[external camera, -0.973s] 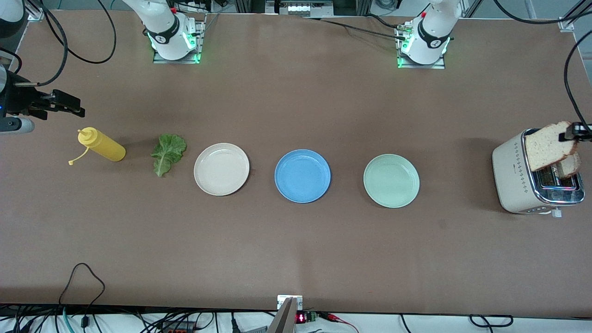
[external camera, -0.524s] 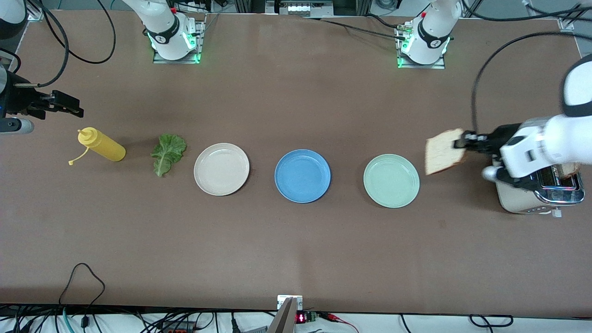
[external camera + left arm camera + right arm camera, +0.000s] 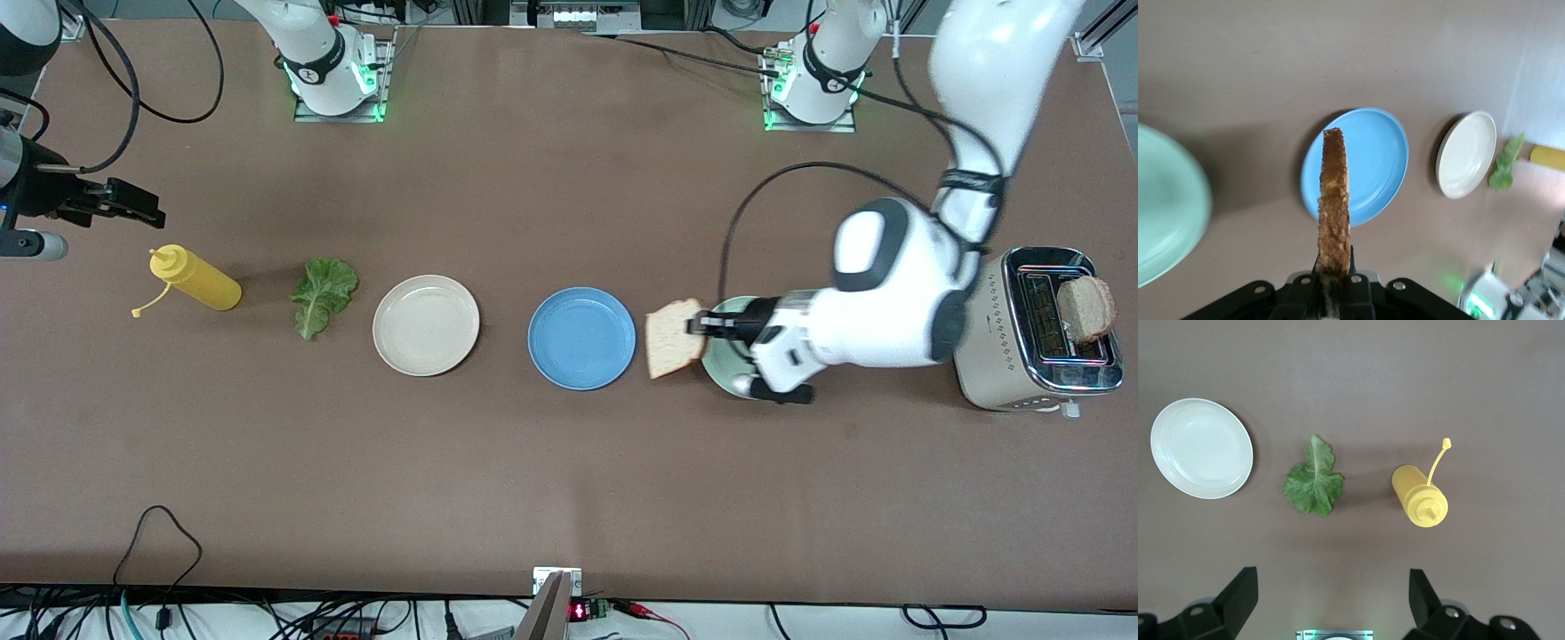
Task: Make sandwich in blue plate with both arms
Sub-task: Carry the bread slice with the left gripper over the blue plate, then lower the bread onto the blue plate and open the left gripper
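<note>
The left gripper [image 3: 702, 324] is clamped on a bread slice [image 3: 672, 338] held on edge just beside the blue plate [image 3: 581, 338]; the right gripper [image 3: 133, 203] waits, fingers apart

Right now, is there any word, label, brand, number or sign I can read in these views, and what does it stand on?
None can be read.
Toaster: small dark marks on its side, too small to read.
Red lit display at the table edge nearest the front camera: digits blurred, unreadable.
Arm bases: a round mark on the black band, not legible.
Blue plate, bread slice, yellow bottle: no text.
</note>
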`<state>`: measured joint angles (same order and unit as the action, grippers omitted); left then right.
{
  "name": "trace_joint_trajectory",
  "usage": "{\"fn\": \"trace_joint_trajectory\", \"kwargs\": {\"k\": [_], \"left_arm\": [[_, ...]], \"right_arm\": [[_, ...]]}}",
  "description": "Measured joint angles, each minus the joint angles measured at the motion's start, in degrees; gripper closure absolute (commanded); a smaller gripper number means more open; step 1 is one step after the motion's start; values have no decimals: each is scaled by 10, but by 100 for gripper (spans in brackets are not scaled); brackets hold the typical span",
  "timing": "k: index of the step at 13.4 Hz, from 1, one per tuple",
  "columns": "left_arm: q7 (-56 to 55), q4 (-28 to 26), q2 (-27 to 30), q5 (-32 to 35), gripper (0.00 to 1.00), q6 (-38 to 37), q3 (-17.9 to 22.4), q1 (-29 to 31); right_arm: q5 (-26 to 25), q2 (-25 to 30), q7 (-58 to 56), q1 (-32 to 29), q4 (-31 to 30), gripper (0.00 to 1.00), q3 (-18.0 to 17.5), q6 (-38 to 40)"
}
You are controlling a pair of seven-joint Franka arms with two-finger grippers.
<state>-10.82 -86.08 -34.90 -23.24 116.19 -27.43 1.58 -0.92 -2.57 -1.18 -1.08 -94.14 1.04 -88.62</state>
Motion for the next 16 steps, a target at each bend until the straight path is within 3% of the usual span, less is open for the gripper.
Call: {"fn": "trace_joint_trajectory", "kwargs": {"k": [4,10,11,12,13,14,16], "left_arm": [[-66,-79,-14,-35,99,201,-2,-97],[-114,-88,-39,-38,98,253,-2,-140],[-115,-88,-43,-38,92,258,-2,-142],[-115,-88,-46,-38,69,265,-2,-144],[-115,-88,-50,-38,19,269,-1,-144],[-115,-88,-52,-38,0,273,0,-143],[-115,-88,-53,-38,0,276,3,-139]], "right_arm": [[0,0,8,1,0,0,0,0],[0,-2,9,0,-2,0,1,0],[0,-3,9,0,-2,0,1,0],[0,-3,9,0,-2,0,1,0],[0,-5,9,0,-2,0,1,0],[0,-6,9,0,-2,0,1,0],[0,-7,9,0,-2,0,1,0]]}}
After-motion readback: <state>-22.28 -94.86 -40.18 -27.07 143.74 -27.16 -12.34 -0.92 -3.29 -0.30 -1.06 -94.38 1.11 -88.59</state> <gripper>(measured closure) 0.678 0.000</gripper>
